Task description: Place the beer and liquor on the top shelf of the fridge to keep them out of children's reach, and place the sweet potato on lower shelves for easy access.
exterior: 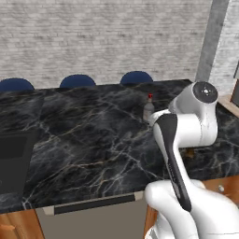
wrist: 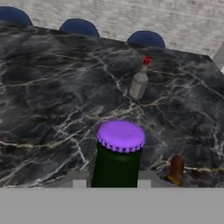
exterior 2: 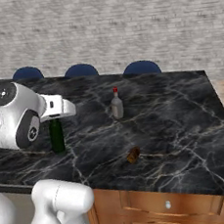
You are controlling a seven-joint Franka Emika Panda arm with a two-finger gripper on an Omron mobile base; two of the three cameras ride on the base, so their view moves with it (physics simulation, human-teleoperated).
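Observation:
The beer (wrist: 117, 157), a slim dark green bottle with a purple cap (wrist: 120, 136), is held upright above the black marble counter (exterior 2: 184, 120). My gripper (wrist: 112, 180) is shut on its neck, one finger on each side. From the right base view the hand reaches over the beer (exterior 2: 56, 136) from above, gripper (exterior 2: 55, 121) at the neck. The liquor (exterior 2: 116, 105) (exterior: 148, 110) (wrist: 139, 83), greyish with a red cap, stands further back toward the middle. The sweet potato (exterior 2: 133, 155) (wrist: 176, 169) lies near the front, to the right of the beer. The fridge and its top shelf are out of view.
Three blue chair backs (exterior 2: 81, 69) line the far edge of the counter, before a pale brick wall. Wooden drawers (exterior 2: 164, 206) sit under the front edge. A dark recessed panel (exterior: 11, 158) lies at the counter's left end.

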